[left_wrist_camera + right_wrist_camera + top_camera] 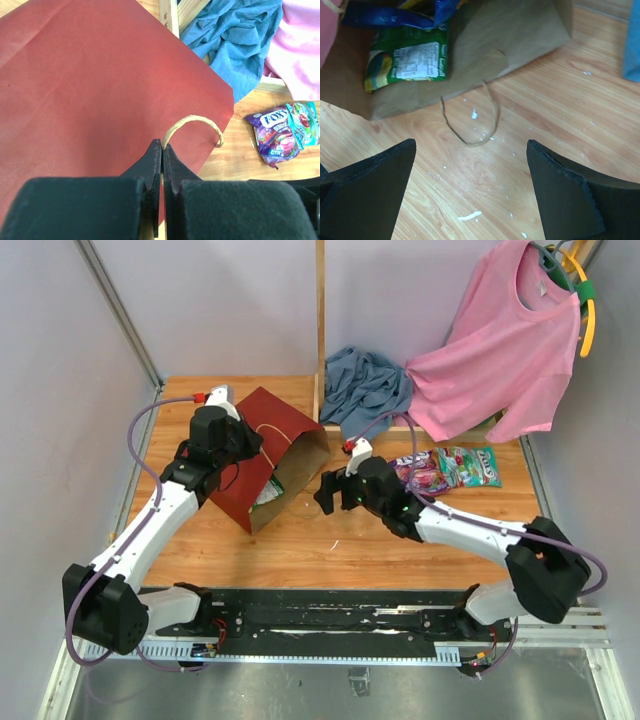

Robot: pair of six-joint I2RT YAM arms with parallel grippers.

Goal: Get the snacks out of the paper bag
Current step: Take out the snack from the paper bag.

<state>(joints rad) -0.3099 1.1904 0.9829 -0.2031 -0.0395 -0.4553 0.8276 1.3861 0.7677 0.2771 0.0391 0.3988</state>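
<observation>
**Top view**
- Item 1: paper bag [285, 445], dark red. It lies on its side on the table [330, 550], with its mouth facing my right gripper [325, 492].
- My left gripper [252, 448] sits at the bag's upper side.
- Item 2: a purple packet [418, 472] and a red-and-green packet [470, 466]. They touch each other on the wood beyond the right arm, well apart from the bag.
- Also listed: blue cloth [362, 385] and pink shirt [510, 340] at the back.

**Left wrist view**
- The left gripper [162, 150] is fully closed, pinching the bag's upper cord handle.
- The upper cord handle [192, 122] loops out just past the fingertips.

**Right wrist view**
- The right gripper [470, 185] is spread wide and holds nothing. It hangs above bare wood just before the bag's mouth.
- The lower cord handle [470, 125] lies flat between the jaws and the mouth.
- On the brown lining inside I count a green packet [407, 60] and a blue packet [385, 17]. The blue one sits deeper in and is partly cut off.
</observation>
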